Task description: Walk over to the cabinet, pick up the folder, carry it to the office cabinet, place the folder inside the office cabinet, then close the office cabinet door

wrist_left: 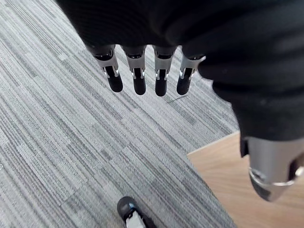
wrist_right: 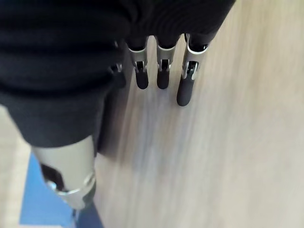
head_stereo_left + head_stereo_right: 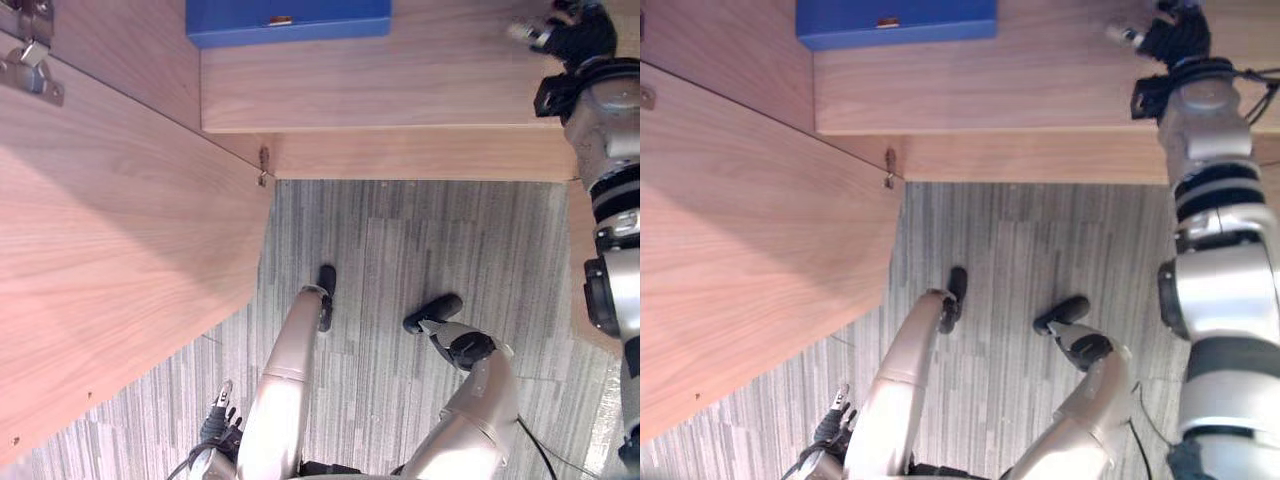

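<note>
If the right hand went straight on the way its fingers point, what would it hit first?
Most likely the bare wooden shelf: the right hand aims its straight fingers at that surface. The blue folder lies off to the thumb side, out of line, though depth is unclear.

Grey striped carpet floor [image 3: 400,250] is lying in rectangular tiles, spreading from centre toward 6 o'clock; stripe direction is staying the same across adjoining tiles, seams showing.

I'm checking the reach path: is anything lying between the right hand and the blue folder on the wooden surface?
Nothing visible does. Only bare wooden surface lies between the right hand, its fingers straight, and the blue folder to its left.
</note>
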### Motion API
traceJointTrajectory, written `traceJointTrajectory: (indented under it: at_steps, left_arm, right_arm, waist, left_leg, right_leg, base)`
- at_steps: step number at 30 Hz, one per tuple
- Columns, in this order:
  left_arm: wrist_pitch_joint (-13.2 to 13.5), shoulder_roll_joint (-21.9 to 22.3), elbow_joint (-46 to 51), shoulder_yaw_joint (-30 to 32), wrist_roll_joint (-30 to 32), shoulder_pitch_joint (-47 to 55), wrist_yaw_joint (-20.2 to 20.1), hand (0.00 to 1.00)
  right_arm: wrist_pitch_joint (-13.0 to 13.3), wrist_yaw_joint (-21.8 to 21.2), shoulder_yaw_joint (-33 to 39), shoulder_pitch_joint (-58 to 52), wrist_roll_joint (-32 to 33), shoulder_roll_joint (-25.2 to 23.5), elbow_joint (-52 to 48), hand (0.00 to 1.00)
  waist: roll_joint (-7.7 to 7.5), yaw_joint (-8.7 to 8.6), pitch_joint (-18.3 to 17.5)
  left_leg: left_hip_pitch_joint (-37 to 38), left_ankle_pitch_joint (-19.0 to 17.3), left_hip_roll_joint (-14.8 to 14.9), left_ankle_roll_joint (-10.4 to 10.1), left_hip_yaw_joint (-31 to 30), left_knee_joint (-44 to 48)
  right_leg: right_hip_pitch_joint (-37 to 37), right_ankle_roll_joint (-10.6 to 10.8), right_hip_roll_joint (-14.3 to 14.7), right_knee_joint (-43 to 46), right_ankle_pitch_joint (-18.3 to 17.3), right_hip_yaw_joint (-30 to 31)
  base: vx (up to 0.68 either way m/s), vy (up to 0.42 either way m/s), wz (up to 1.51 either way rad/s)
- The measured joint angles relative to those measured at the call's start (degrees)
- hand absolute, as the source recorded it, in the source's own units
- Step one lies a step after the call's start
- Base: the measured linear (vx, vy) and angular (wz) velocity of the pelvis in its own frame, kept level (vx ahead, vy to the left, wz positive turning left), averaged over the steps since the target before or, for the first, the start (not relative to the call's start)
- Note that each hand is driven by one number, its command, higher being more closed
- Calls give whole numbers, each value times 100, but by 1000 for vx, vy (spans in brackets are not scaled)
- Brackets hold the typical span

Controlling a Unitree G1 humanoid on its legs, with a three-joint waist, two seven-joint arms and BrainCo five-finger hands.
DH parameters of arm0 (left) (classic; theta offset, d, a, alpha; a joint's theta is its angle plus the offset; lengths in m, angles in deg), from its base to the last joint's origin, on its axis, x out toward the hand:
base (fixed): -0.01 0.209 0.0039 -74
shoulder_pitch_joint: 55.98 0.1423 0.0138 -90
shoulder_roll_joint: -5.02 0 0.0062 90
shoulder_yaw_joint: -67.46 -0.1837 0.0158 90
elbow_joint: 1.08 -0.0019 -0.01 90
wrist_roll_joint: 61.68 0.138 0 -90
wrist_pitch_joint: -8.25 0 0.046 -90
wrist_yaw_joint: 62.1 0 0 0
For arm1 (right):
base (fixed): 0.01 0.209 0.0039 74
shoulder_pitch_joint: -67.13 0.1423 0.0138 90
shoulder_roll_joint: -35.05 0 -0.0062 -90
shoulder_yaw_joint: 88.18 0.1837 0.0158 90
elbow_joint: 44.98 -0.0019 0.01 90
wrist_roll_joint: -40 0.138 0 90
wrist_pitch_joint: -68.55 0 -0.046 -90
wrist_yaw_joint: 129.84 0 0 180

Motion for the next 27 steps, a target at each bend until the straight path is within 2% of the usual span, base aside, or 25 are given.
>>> traceJointTrajectory:
  at_steps: [1,4,6,9,18,23,25,27]
  left_arm:
    - [-38,-27,37,21,89,0,-75,0]
    - [-61,-93,73,27,225,0,-164,0]
    - [-90,-174,105,32,243,-1,-181,0]
    - [-92,-214,147,101,321,-3,-218,0]
    - [-84,-198,573,127,344,7,-353,0]
    - [-114,-194,617,129,426,9,-406,0]
    - [-142,-193,615,133,444,11,-407,0]
    - [-152,-187,555,157,486,15,-406,0]
  right_arm:
    - [6,-109,-116,-77,-546,-121,161,0]
    - [4,-154,-379,-159,-1259,-396,359,0]
    - [3,-196,-403,-342,-1790,-678,383,0]
    - [-13,-303,-377,-531,-1895,-1070,496,0]
    - [-158,-768,-120,-890,-2120,-1524,598,0]
    - [-190,-834,110,-1148,-2335,-1893,607,0]
    - [-212,-837,149,-1434,-2361,-2203,608,0]
    - [-269,-887,455,-2084,-2535,-2802,653,0]
  waist:
    - [-35,-2,-8]
    - [-123,-16,-34]
    - [-157,-35,-41]
    - [-234,-28,-78]
    - [-240,-18,-97]
    - [-252,-38,-127]
    - [-278,-36,-184]
    - [-361,-29,-404]
  left_leg:
    - [180,11,45,-7,14,-130]
    - [487,110,135,-29,109,-434]
    - [796,213,265,-84,125,-739]
    - [1256,437,316,-150,160,-1313]
    - [2294,1048,418,-311,274,-2767]
    - [2864,1347,549,-430,340,-3478]
    - [3164,1379,681,-483,418,-3668]
    - [3644,1416,882,-544,597,-3933]
  right_leg:
    - [178,-4,51,-107,3,-63]
    - [448,-43,132,-330,32,-161]
    - [800,-65,335,-662,107,-335]
    - [1160,-70,550,-1144,252,-452]
    - [1863,-96,1015,-2161,551,-658]
    - [2223,-115,1324,-2622,648,-735]
    - [2457,-117,1533,-2848,690,-731]
    - [2826,-102,1835,-3150,708,-717]
  base:
    - [56,-73,-2]
    - [89,-108,-1]
    - [120,-103,-6]
    - [113,-84,-7]
    - [82,-73,-6]
    - [96,-103,-10]
    - [89,-101,-29]
    - [93,-103,-37]
